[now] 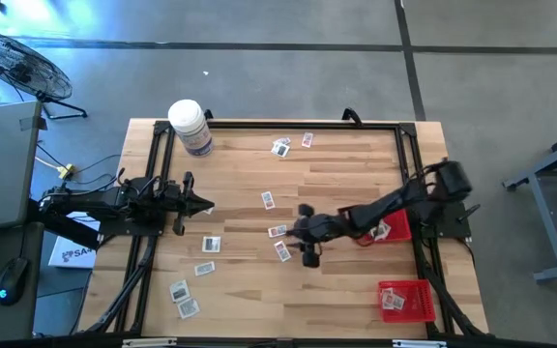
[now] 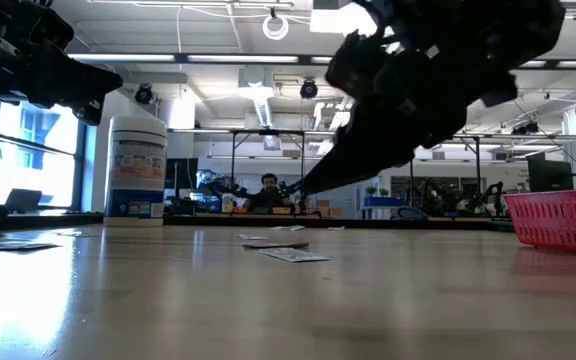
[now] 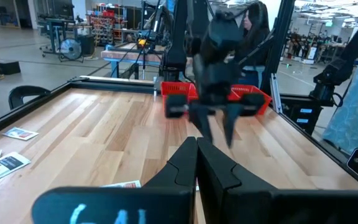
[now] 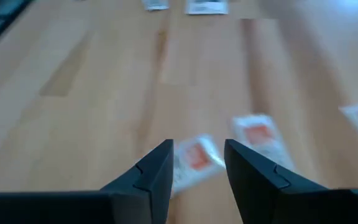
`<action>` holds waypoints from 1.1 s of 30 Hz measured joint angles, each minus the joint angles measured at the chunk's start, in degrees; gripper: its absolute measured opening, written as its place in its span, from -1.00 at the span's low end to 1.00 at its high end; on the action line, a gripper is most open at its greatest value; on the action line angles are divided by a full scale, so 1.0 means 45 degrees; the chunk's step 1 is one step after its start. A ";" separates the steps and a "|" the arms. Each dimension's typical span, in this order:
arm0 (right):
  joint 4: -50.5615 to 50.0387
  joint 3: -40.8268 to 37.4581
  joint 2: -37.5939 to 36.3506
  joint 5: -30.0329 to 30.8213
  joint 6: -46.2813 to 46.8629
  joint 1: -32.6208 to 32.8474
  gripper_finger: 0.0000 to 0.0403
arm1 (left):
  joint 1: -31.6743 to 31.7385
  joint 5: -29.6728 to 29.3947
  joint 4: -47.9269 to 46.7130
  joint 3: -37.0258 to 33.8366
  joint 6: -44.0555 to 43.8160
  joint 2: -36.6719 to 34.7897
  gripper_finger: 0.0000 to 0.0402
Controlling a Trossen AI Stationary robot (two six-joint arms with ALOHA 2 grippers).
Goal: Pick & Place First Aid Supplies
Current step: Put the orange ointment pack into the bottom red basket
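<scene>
Right pincer (image 1: 300, 230) is extended over the middle of the tabletop (image 1: 337, 184), above two first aid packets: one (image 1: 278, 231) at about 9 o'clock from it, the other (image 1: 282, 251) at about 7 o'clock. In the right wrist view its fingers (image 4: 148, 174) stand apart with a gap between them, nothing held, and a packet (image 4: 194, 158) lies on the wood between and just beyond the tips, a second (image 4: 260, 138) beside it.

Left pincer (image 1: 201, 205) hangs over the tabletop's 9 o'clock edge, fingers pressed together, holding nothing.

Remaining packets lie scattered: three (image 1: 280, 147) near 12 o'clock, one (image 1: 268, 199) just left of centre, several (image 1: 184, 298) toward 7 o'clock.

A white bottle (image 1: 190, 127) stands at the 11 o'clock corner. One red basket (image 1: 392, 230) sits at 3 o'clock, partly under the right arm; another (image 1: 405, 299) at 5 o'clock holds packets (image 1: 393, 302).

A person is seated in the room beyond, low view.
</scene>
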 joint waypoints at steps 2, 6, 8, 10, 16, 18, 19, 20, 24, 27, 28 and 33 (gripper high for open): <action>0.0142 0.0587 0.0793 -0.0356 -0.0055 0.0007 -0.34 | 0.0000 0.0000 0.0000 0.0000 0.0000 0.0000 -1.00; -0.0613 0.1725 0.2119 -0.0702 -0.0297 0.0000 -0.36 | 0.0005 0.0000 0.0000 0.0000 0.0003 -0.0002 -1.00; -0.1228 0.2213 0.2458 -0.0671 -0.0381 0.0000 -0.36 | 0.0000 0.0000 0.0000 0.0000 0.0000 0.0000 -1.00; -0.1813 0.2527 0.2579 -0.0493 -0.0376 0.0000 -0.36 | 0.0000 0.0000 0.0000 -0.0001 0.0004 -0.0001 -1.00; -0.2590 0.2727 0.2585 -0.0884 -0.0297 0.0007 -0.36 | 0.0004 0.0000 0.0000 0.0000 0.0005 -0.0005 -1.00; -0.2767 0.2731 0.2577 -0.1503 -0.0126 0.0055 -0.36 | 0.0005 0.0000 0.0000 -0.0005 0.0000 -0.0005 -1.00; -0.3036 0.2731 0.2471 -0.1821 -0.0004 0.0085 -0.36 | 0.0004 0.0000 0.0000 0.0000 0.0000 -0.0001 -1.00; -0.3448 0.2724 0.2352 -0.2190 0.0036 0.0108 -0.35 | 0.0003 0.0000 0.0000 -0.0005 0.0000 -0.0002 -1.00; -0.5255 0.2696 0.1457 -0.2857 0.0049 0.0305 -0.36 | 0.0000 0.0000 -0.0004 0.0000 0.0001 -0.0001 -1.00; -0.6236 0.2649 0.0655 -0.2711 0.0057 0.0458 -0.36 | 0.0005 0.0000 0.0000 0.0000 0.0001 -0.0001 -1.00; -0.6351 0.2653 0.0385 -0.2545 0.0058 0.0502 -0.36 | 0.0003 0.0000 0.0000 -0.0003 0.0005 -0.0002 -1.00; -0.6849 0.2617 -0.0106 -0.1010 0.0086 0.0627 -0.36 | 0.0000 0.0000 0.0000 -0.0005 0.0005 -0.0005 -1.00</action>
